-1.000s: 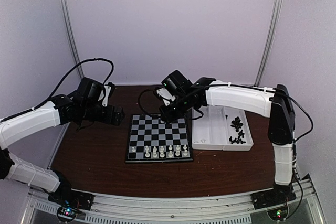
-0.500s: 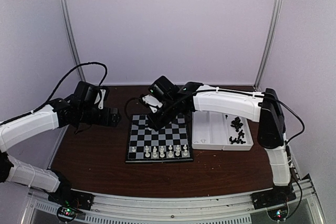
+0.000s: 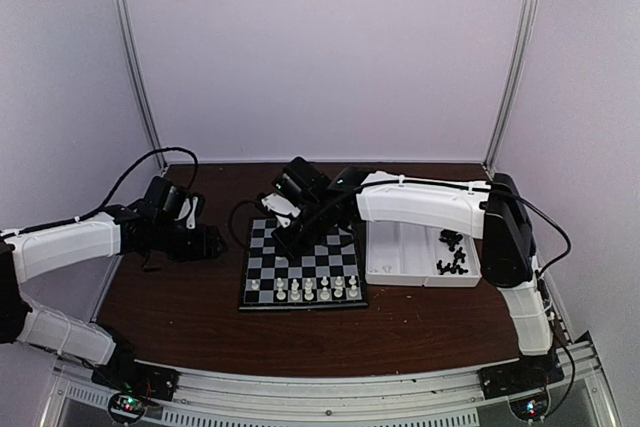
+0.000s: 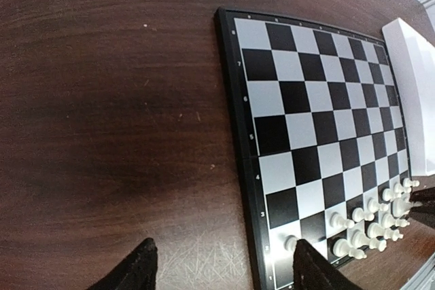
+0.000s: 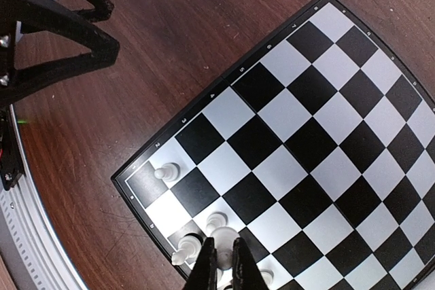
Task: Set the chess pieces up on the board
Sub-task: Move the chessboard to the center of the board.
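- The right gripper (image 3: 287, 237) has swung left and toward the front over the board (image 3: 300, 252), from its upper middle to its left half in the top view
- Its jaws are pressed together; whether a piece sits between them cannot be told
- The left gripper (image 3: 213, 243) has moved toward the front and slightly left, jaws spread, holding nothing
- The white chess pieces (image 3: 305, 289) stand in the board's bottom rows
- The black chess pieces (image 3: 452, 252) lie in the tray (image 3: 400, 247), right of the board
- Judgement: the black side is not yet set up

The right gripper (image 5: 222, 257) is cut off by its wrist view's bottom edge, leaving unclear whether it pinches the white piece (image 5: 223, 236).
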`<state>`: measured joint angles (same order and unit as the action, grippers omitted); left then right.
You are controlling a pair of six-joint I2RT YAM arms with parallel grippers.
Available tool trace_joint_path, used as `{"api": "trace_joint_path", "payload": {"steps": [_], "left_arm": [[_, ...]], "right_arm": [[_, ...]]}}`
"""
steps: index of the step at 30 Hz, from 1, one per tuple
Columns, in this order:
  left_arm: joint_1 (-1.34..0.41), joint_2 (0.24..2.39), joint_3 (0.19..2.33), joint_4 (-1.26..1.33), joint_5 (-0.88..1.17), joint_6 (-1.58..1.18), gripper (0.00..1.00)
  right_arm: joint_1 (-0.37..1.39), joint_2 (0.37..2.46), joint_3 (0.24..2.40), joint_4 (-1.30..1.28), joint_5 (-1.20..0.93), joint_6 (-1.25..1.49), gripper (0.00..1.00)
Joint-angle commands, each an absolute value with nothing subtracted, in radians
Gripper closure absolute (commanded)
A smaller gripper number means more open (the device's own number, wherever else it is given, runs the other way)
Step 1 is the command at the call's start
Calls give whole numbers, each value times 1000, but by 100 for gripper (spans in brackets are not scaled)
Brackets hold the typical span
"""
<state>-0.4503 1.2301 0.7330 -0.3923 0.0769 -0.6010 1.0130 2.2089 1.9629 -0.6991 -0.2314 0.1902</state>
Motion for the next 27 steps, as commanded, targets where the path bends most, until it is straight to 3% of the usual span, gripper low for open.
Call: {"api": "trace_joint_path", "payload": {"steps": [1, 8, 13, 18, 27], "left_arm": [[-443, 1274, 708, -304, 131, -622, 36], [-443, 1382, 709, -261, 167, -610, 76], [-442, 1441, 713, -238, 214, -597, 91], [-443, 1500, 711, -210, 266, -596, 100], [-443, 1572, 696, -154, 381, -620, 100]], "right_arm": [[1017, 2223, 1995, -684, -234, 193, 92], [1020, 2233, 2006, -681, -253, 198, 92], [1026, 2235, 2004, -683, -251, 198, 92], [1032, 2238, 2003, -681, -252, 199, 92], [1048, 2240, 2000, -695, -253, 194, 92]]}}
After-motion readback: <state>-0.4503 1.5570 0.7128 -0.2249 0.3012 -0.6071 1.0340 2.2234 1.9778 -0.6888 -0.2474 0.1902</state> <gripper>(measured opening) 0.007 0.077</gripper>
